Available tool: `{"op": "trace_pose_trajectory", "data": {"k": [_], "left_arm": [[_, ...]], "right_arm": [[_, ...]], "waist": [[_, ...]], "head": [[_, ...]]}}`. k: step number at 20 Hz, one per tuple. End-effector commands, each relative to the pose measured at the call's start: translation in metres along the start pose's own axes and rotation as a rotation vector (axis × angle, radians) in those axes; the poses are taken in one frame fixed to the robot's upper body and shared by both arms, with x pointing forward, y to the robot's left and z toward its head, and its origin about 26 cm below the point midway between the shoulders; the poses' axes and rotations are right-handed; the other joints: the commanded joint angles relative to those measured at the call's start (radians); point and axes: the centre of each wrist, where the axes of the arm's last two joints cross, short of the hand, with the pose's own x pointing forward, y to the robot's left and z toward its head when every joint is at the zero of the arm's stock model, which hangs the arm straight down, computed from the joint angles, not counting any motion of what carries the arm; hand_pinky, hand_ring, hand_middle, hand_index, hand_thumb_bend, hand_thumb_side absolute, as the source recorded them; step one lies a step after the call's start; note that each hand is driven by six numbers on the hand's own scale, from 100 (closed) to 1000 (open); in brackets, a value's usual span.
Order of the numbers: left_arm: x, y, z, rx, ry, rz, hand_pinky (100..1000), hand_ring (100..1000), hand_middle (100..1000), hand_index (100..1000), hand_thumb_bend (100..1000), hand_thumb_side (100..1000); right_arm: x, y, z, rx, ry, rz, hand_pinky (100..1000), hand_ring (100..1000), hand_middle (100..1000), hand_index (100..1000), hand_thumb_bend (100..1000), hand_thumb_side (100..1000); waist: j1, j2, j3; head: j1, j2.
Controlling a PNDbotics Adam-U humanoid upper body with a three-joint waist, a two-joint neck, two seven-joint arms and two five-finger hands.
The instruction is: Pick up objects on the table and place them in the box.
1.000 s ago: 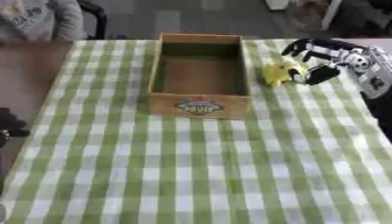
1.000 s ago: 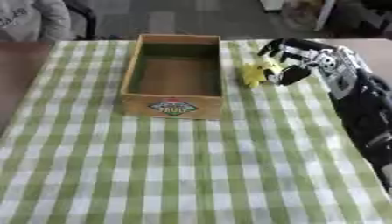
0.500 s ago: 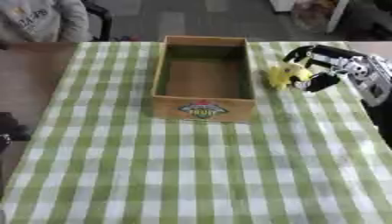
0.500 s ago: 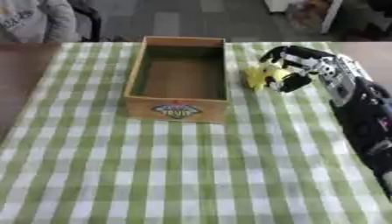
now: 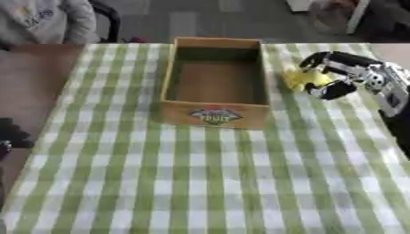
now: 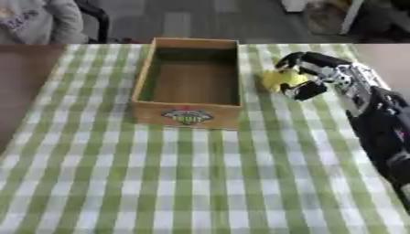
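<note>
An open wooden box (image 5: 214, 110) with a fruit label on its front stands on the green checked tablecloth, its inside bare. Just right of the box's right wall lies a small yellow object (image 5: 303, 80). My right hand (image 5: 335, 77) comes in from the right and has its dark fingers curled round that yellow object, thumb below it and fingers over its top. The dark fingers of my left hand show at the left edge of the left eye view.
The checked cloth (image 5: 200, 183) covers most of the table; bare brown tabletop (image 5: 28, 87) lies at the left. A person in grey sits beyond the far left corner. A chair and clutter stand behind the table.
The whole picture has shifted slightly, so the camera moved. My right hand has moved lower round the yellow object beside the box.
</note>
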Motion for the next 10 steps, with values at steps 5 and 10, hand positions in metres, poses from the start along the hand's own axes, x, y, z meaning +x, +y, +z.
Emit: {"op": "trace_pose_trajectory", "data": {"k": [5,10], "left_arm": [[0.0083,-0.0023,-0.0050,-0.010,-0.031,0.011,501,533,501,610,185,573],[0.0088,-0.0031,-0.0056,-0.012,-0.033,0.013,502,532,500,609,185,573]], "right_arm": [[-0.0043,-0.0159,0.0044,-0.138,0.072,0.086,756,894,903,909,100,251],[-0.0059,-0.0155,0.0049,-0.162,0.113,0.136,762,893,900,908,100,277]], "waist": [[0.001,-0.007,0.007],[0.001,0.001,0.013]], "head": [[-0.001,-0.018],[-0.002,-0.021]]}}
